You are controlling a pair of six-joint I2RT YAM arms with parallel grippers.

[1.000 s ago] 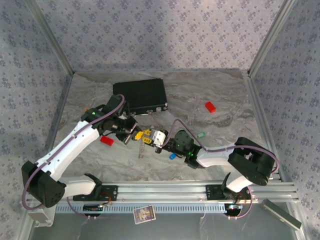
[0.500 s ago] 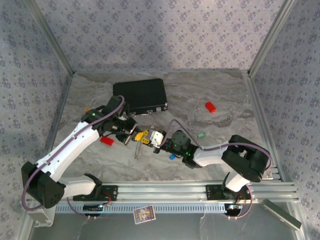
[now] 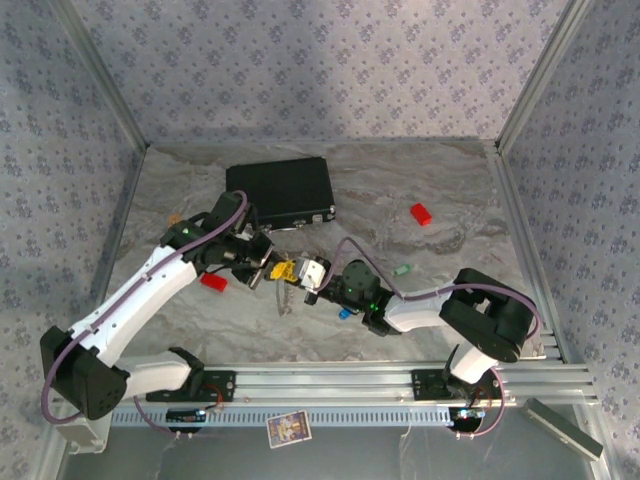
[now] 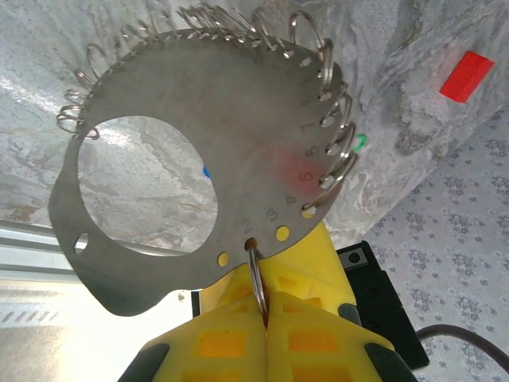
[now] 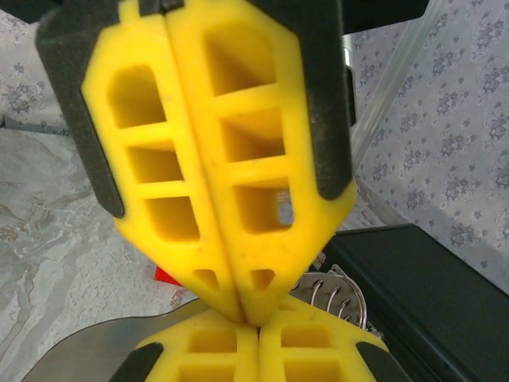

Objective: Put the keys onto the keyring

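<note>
My left gripper is shut on the keyring, a thin steel ring threaded through a hole in a flat metal plate that carries several more rings. The right gripper is shut, tip to tip against the left gripper; what it pinches is hidden. From above, the left gripper and right gripper meet mid-table. The keys lie loose: the blue-headed one beside the right arm, the green-headed one further right. Both also show past the plate: blue key, green key.
A black case lies just behind the grippers, close on the right in the right wrist view. One red block sits under the left arm, another at the back right. Enclosure walls stand on three sides.
The right gripper has slid left up against the left gripper's tips and closed. The left gripper has kept its hold on the ring and barely moved.
</note>
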